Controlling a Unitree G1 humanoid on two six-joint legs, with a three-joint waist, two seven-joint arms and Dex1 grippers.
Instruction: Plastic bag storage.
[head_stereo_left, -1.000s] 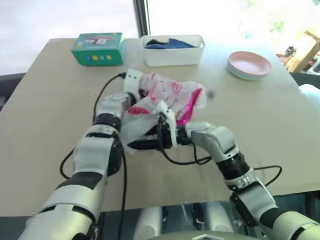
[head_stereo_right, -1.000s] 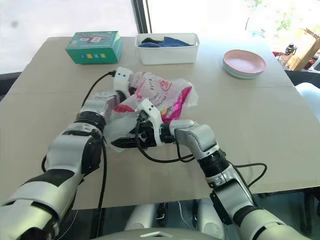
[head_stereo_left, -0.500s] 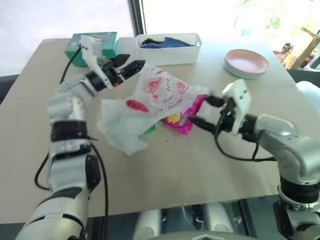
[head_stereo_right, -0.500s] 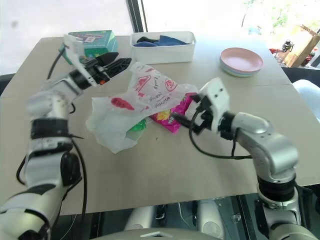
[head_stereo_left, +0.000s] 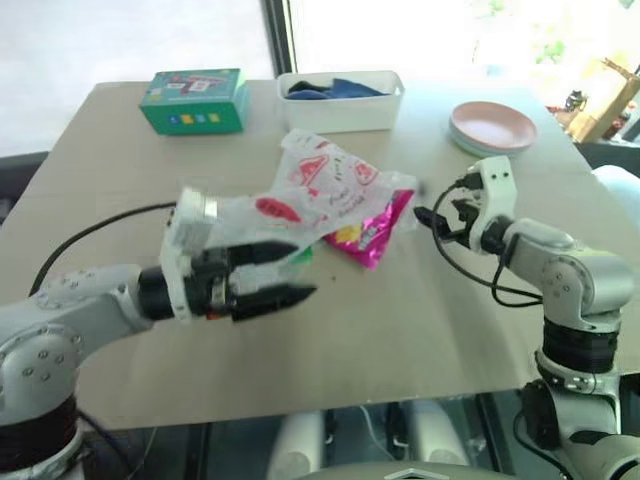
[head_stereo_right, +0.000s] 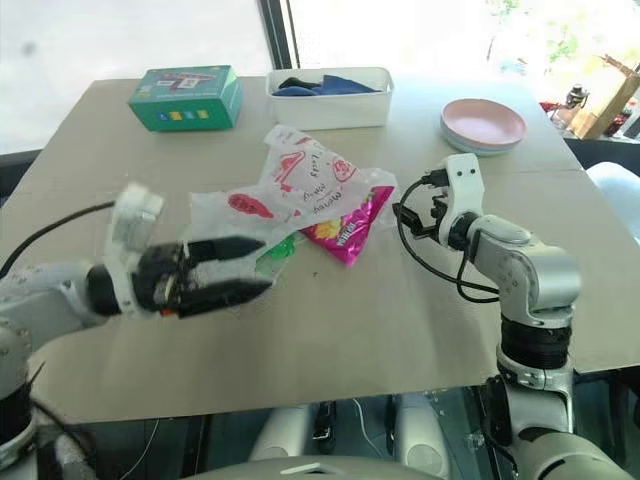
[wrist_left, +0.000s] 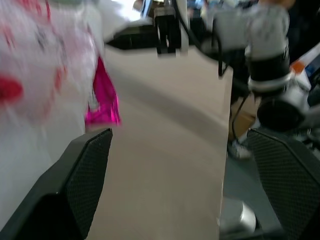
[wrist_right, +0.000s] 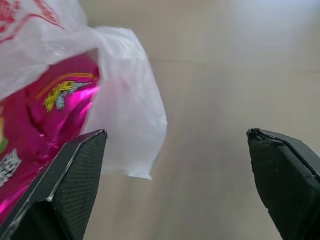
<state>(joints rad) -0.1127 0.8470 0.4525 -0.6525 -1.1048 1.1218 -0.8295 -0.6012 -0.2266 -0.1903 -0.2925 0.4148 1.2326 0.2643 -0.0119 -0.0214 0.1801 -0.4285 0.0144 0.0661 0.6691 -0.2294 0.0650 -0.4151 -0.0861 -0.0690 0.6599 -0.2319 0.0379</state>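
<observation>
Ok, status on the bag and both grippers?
Left gripper open, right gripper open. Plastic bag loose on table, unheld. Magenta snack packet partly under it.

hidden: green item (head_stereo_right: 283, 247) under plastic bag (head_stereo_right: 300, 185) | left wrist view: blurred

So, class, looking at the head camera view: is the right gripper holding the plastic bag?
No: the right gripper stands open, apart from the plastic bag, which lies loose on the table.

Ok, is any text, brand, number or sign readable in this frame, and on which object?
None reads for certain.
plastic bag: red printed marks, too crinkled to read.
magenta snack packet: yellow lettering, too small.
green box: label and coloured squares, too small.
</observation>
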